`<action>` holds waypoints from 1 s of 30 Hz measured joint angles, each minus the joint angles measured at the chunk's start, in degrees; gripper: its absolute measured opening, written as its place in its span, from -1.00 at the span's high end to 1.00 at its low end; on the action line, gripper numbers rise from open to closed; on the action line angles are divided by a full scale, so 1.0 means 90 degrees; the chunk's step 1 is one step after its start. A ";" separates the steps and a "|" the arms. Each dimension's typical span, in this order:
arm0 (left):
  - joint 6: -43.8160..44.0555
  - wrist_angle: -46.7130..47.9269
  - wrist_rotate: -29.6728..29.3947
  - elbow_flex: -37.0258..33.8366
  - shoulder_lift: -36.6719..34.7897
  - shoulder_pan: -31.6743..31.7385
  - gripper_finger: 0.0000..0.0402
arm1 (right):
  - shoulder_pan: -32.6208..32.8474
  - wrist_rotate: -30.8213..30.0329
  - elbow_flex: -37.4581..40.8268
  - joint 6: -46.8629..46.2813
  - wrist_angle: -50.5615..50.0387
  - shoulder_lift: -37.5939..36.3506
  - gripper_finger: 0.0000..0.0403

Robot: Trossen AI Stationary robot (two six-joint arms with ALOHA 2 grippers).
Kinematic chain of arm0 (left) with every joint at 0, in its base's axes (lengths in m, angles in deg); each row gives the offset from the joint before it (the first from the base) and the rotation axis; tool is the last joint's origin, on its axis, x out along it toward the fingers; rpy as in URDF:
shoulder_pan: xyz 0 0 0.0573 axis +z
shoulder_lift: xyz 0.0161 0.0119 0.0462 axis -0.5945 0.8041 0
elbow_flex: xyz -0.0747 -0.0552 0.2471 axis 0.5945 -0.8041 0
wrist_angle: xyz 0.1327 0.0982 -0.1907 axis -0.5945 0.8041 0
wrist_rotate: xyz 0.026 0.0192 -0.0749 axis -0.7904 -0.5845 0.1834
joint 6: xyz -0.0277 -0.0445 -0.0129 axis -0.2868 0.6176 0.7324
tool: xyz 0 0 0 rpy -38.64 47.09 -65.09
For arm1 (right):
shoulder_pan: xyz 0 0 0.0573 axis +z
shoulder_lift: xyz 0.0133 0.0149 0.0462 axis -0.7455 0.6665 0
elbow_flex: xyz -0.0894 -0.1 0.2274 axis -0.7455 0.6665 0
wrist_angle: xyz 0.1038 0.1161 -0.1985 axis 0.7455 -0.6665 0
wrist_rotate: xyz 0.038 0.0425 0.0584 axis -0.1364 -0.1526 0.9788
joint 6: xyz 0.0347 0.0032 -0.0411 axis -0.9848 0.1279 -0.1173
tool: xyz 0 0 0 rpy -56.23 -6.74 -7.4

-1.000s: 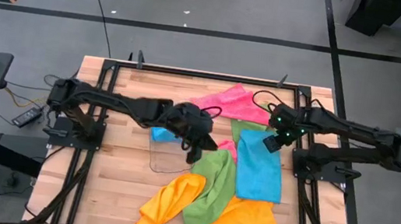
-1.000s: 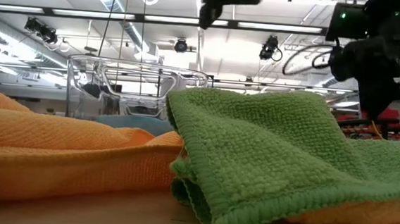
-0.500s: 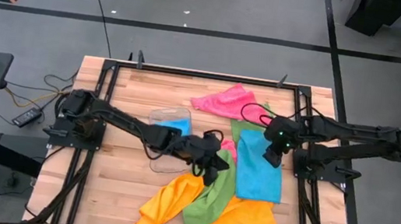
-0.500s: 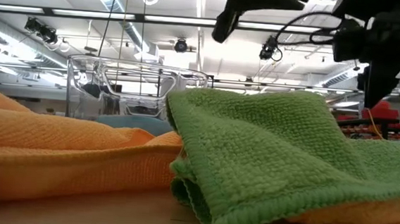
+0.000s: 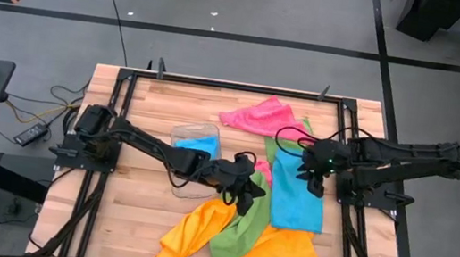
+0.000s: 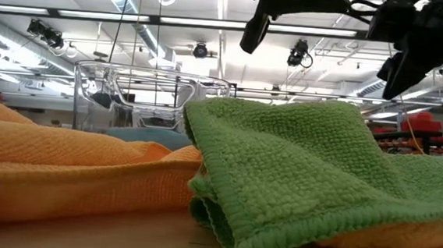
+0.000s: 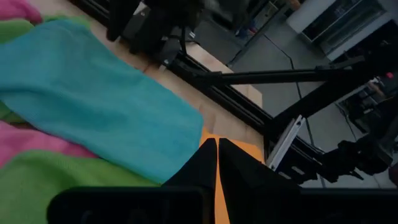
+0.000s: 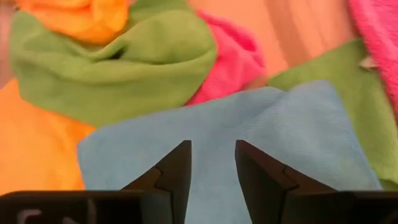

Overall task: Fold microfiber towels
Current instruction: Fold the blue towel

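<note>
The right end effector point(image 5: 317, 179), fingers apart, hovers over the blue towel point(image 5: 299, 192), which lies lengthwise toward the tabletop's point(image 5: 153, 100) near edge. The left end effector point(image 5: 247, 196), seemingly closed, sits beside the green towel point(image 5: 244, 221).

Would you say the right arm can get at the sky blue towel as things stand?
Probably yes. The right gripper hangs over the sky blue towel with its fingers apart, and nothing lies on that part of the cloth. The left gripper, shut, is off to the side over the green towel.
</note>
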 joint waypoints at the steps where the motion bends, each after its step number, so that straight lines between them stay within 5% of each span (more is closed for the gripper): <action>1: -0.0102 0.0002 0.0001 0.0000 0.0000 0.0041 0.89 | 0.0000 -0.0056 0.0000 -0.0169 0.0004 0.0008 0.35; 10: -0.0725 0.0000 0.0040 0.0000 0.0000 0.0428 0.82 | 0.0000 -0.0112 0.0000 -0.2320 0.0267 0.0027 0.36; 20: -0.1130 0.0113 0.0857 0.0000 0.0000 0.0562 0.86 | 0.0082 -0.0296 0.0000 -0.3902 0.0446 0.0383 0.36; 30: -0.2679 0.0160 0.0438 0.0015 0.0067 0.0384 0.63 | 0.0800 -0.0376 0.0000 -0.3346 0.0520 0.0677 0.36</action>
